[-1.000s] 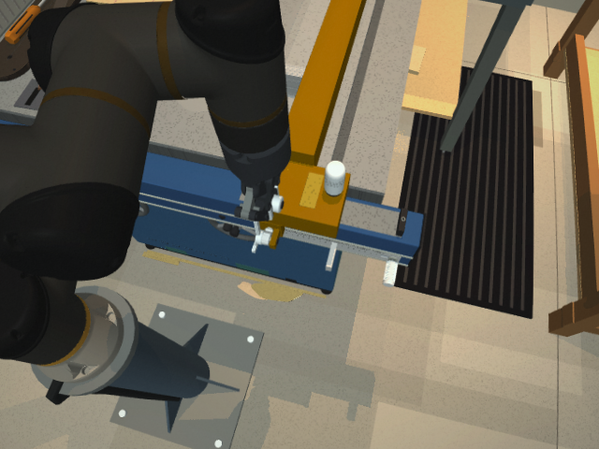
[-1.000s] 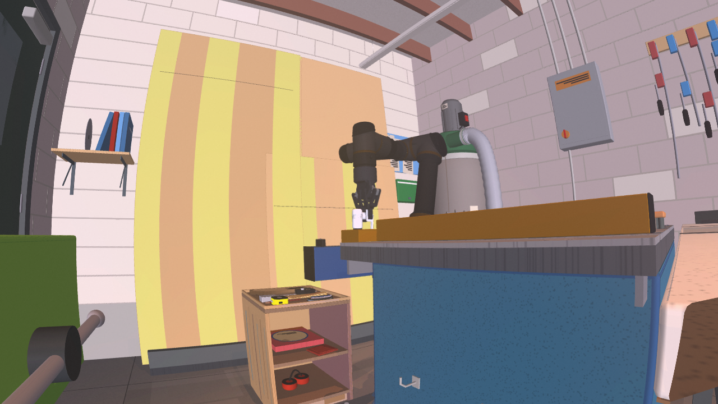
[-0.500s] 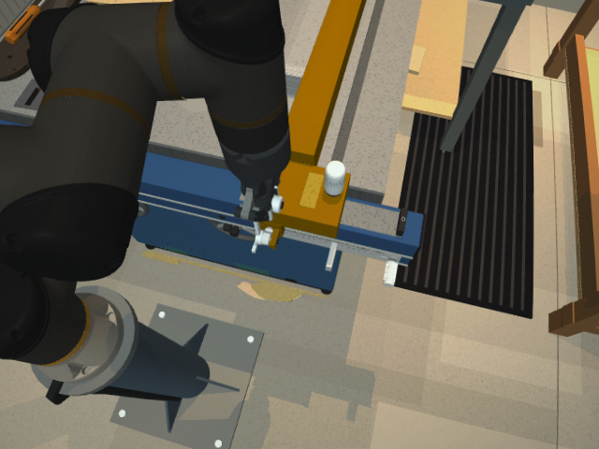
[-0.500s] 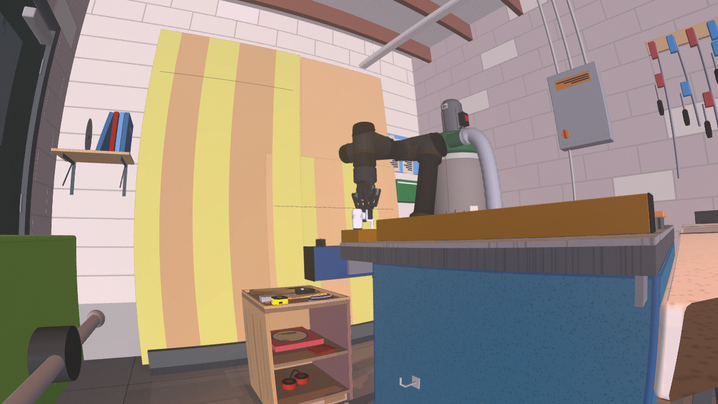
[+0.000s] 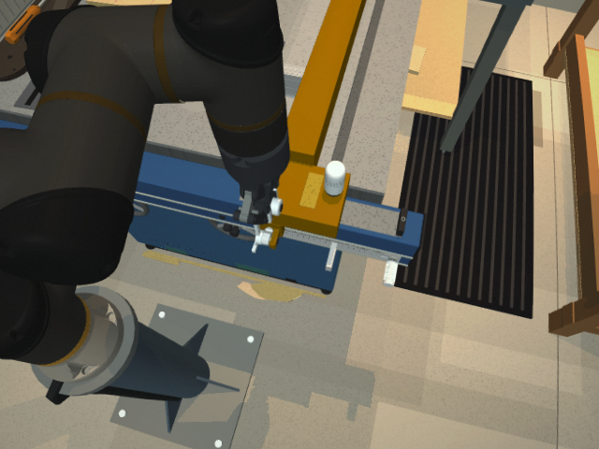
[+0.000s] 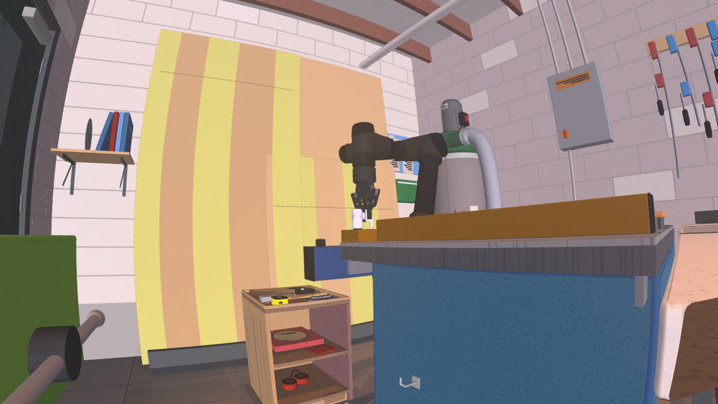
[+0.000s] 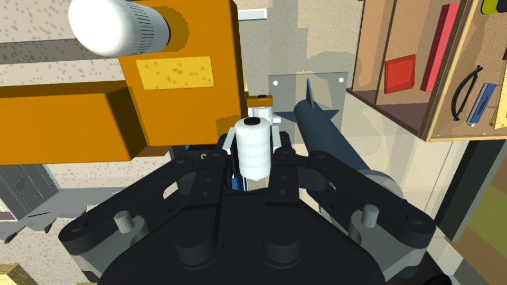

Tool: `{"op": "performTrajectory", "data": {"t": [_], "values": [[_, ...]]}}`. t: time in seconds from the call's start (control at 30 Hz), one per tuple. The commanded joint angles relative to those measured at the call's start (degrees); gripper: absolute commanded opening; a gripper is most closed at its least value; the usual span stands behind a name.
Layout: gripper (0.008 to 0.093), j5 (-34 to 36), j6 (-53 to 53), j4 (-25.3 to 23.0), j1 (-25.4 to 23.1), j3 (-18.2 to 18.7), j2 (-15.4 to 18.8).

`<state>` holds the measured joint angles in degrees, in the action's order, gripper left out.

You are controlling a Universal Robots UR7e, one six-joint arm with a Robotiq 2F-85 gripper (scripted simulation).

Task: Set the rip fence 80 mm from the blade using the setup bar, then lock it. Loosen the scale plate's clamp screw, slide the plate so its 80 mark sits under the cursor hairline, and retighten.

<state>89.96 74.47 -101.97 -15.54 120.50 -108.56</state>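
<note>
A small white knurled cylinder (image 7: 253,148) (image 5: 276,206), a loose piece, is beside the left edge of the orange fence head, and I grip it with my gripper (image 7: 252,150) (image 5: 261,212) (image 6: 365,206). The orange rip fence (image 5: 325,77) (image 6: 512,219) runs back across the grey saw table from its head (image 5: 309,200) (image 7: 184,88) on the blue front rail (image 5: 290,241). A larger white knob (image 5: 335,178) (image 7: 117,26) stands on top of the head. Below my fingers a small white knob (image 5: 262,237) sits on an orange bracket. The scale plate's marks are too small to read.
A wooden cart (image 6: 297,341) (image 7: 436,67) with tools on its shelves stands on the floor in front of the saw. My arm's base plate (image 5: 188,377) is bolted beside it. A black ribbed mat (image 5: 464,193) lies right of the rail's end, and boards (image 5: 433,53) rest beyond.
</note>
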Motion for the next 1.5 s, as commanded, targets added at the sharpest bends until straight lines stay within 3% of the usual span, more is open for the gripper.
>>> {"op": "performTrajectory", "data": {"t": [0.0, 1.47], "values": [[0.008, 0.0, 0.1, 0.0, 0.1, 0.0, 0.0], [0.008, 0.0, 7.2, 0.4, 7.2, 3.3, -3.8]]}}
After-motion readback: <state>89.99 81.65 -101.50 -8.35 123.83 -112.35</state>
